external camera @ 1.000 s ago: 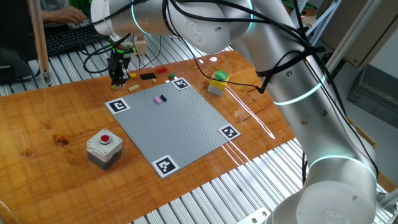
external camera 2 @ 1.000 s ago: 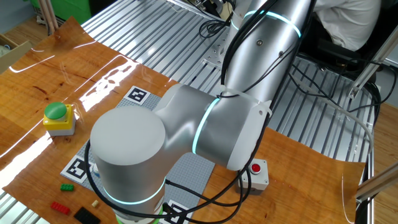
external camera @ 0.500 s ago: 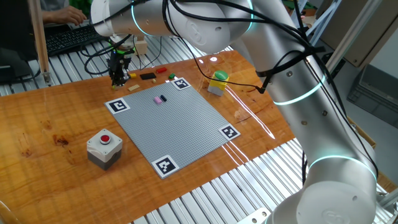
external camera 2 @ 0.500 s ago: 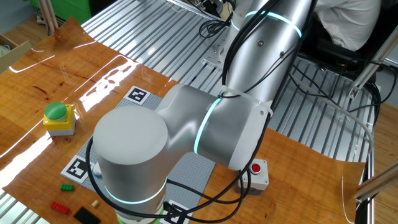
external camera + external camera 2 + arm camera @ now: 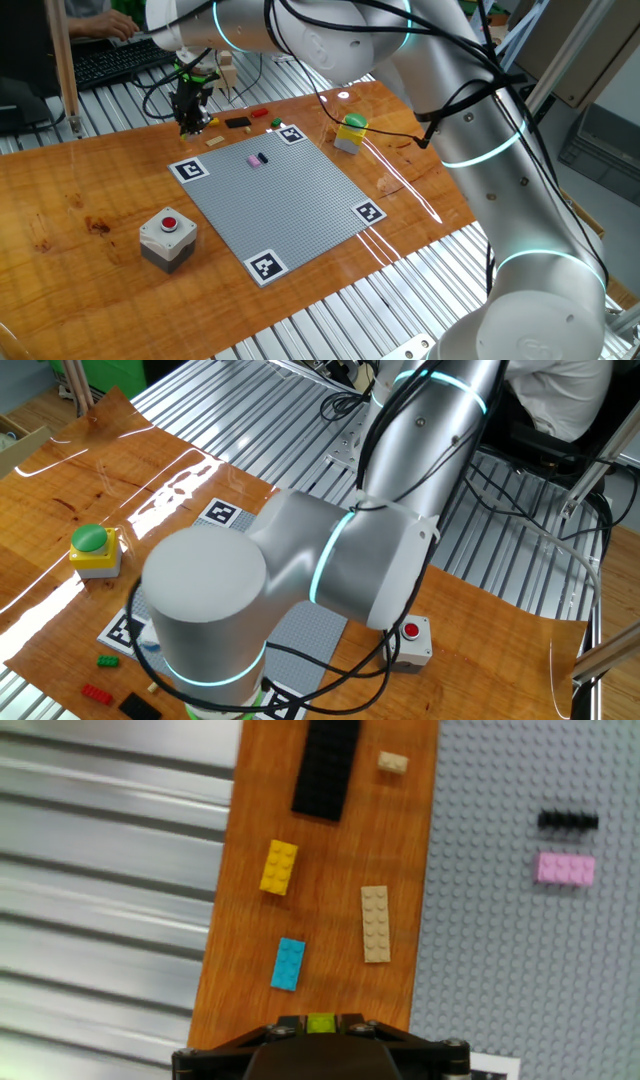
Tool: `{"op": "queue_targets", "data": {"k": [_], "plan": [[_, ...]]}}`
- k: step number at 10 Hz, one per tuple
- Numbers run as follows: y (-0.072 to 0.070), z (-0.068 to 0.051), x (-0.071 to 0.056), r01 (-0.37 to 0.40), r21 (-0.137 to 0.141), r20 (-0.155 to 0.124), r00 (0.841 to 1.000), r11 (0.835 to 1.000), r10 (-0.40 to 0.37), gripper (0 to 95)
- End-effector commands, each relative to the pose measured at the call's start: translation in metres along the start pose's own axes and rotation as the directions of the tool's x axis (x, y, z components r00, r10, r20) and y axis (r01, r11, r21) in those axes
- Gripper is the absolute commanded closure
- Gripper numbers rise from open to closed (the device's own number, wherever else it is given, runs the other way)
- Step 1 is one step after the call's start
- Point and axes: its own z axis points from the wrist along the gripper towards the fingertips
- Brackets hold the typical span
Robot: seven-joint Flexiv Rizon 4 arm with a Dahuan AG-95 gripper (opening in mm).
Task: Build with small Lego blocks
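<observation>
Lego-wise, a lime green brick (image 5: 321, 1022) sits pinched in the gripper (image 5: 321, 1026), with blue brick (image 5: 288, 963) and tan brick (image 5: 376, 923) just ahead.

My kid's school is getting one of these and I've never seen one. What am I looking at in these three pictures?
It is a single robot arm building with Lego. Two cameras watch the table from opposite sides; the third sits on the hand and looks down past its fingers.

On the wooden table lies a grey baseplate with a pink brick and a black brick already on it. Loose bricks wait beside it: yellow, blue, tan. There are also two button boxes, red-topped and green-topped.

The gripper is shut on a small lime-green brick.
</observation>
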Motion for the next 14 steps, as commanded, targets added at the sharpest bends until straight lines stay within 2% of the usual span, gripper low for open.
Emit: {"op": "queue_targets", "data": {"k": [1, 2, 3, 5, 6, 7, 8, 10, 11, 12, 13, 14], "plan": [[-0.014, -0.014, 0.003, 0.222, 0.003, -0.033, 0.974, 0.975, -0.222, 95.0], [-0.026, -0.019, 0.005, 0.380, -0.006, -0.047, 0.924, 0.925, -0.380, 95.0], [-0.036, -0.022, 0.006, 0.484, -0.011, -0.050, 0.874, 0.875, -0.484, 95.0], [-0.052, -0.025, 0.008, 0.609, -0.023, -0.051, 0.791, 0.793, -0.609, 95.0], [-0.063, -0.025, 0.009, 0.691, -0.022, -0.047, 0.721, 0.722, -0.691, 95.0], [-0.070, -0.025, 0.009, 0.747, -0.015, -0.049, 0.663, 0.665, -0.747, 95.0], [-0.076, -0.024, 0.009, 0.789, 0.001, -0.048, 0.613, 0.614, -0.788, 95.0], [-0.088, -0.021, 0.009, 0.847, 0.023, -0.043, 0.531, 0.531, -0.846, 95.0], [-0.089, -0.021, 0.009, 0.850, 0.025, -0.042, 0.526, 0.526, -0.849, 95.0], [-0.099, -0.019, 0.008, 0.870, 0.032, -0.039, 0.493, 0.492, -0.869, 95.0], [-0.105, -0.018, 0.007, 0.878, 0.033, -0.036, 0.478, 0.477, -0.878, 95.0], [-0.108, -0.017, 0.006, 0.890, 0.043, -0.032, 0.456, 0.454, -0.890, 95.0]]}}
